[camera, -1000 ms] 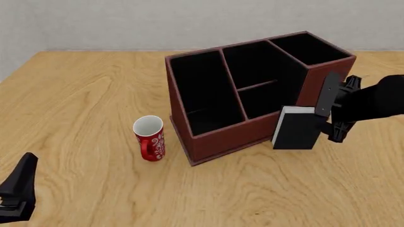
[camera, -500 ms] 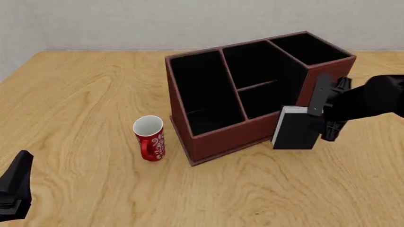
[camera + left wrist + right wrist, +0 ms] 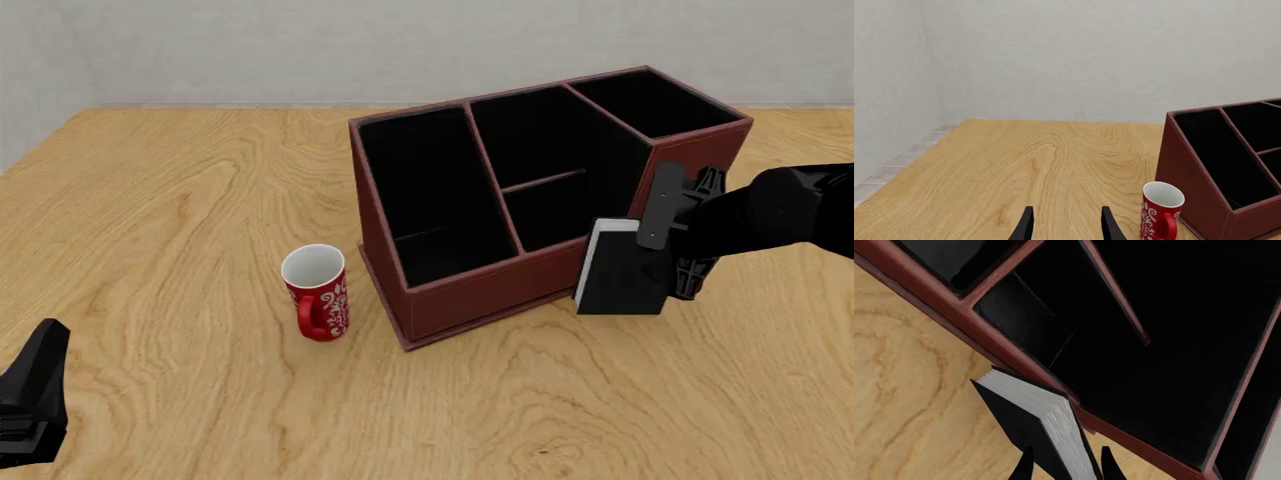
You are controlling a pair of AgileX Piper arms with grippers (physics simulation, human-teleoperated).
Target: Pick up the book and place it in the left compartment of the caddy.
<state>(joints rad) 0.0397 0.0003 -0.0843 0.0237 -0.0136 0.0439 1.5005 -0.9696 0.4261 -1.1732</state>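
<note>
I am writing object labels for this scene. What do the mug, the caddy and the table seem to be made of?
Mug: likely glazed ceramic, with a glossy red body, white pattern and white inside.
Caddy: perhaps leather-covered board, with matte red-brown walls and a black lining; hard to confirm.
Table: light wood or wood veneer, with clear grain lines and a satin look.

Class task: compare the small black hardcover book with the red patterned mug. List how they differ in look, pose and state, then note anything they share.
The black hardcover book is flat, thin and plain with white page edges; the red patterned mug is round, white inside, with a handle. The book sits between the right gripper's fingers; nothing touches the mug. The book stands by the caddy's right front, the mug by its left. Both stand upright.
</note>
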